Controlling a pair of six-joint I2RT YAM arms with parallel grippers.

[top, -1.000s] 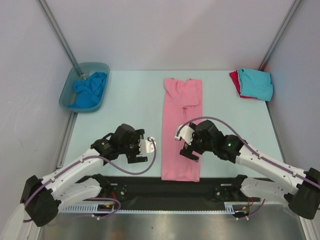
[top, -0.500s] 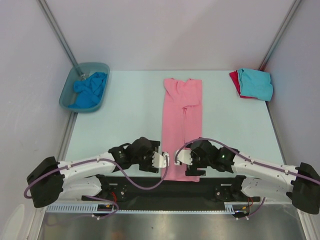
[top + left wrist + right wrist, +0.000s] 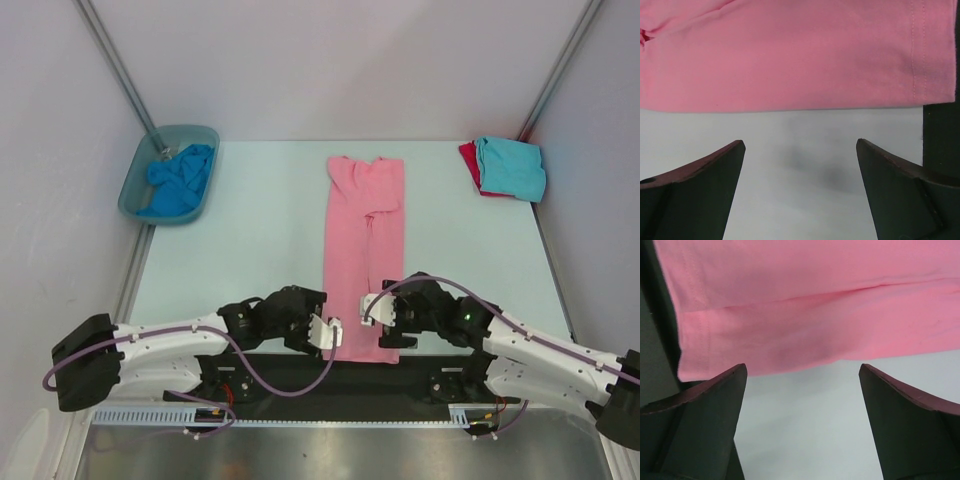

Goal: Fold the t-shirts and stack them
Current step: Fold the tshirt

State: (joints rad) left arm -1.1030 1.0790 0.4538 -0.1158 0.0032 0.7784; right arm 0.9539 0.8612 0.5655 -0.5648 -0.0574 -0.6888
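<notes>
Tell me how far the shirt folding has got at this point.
Done: turquoise tee folded on the red tee, far right corner. In hand: pink tee folded into a long strip; left gripper and right gripper, both open, flank its near hem. Remaining: the blue tee crumpled in the tub.

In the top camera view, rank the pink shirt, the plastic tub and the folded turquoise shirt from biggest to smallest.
1. pink t-shirt, largest by far
2. plastic tub
3. turquoise t-shirt, folded, somewhat smaller than the tub
</notes>
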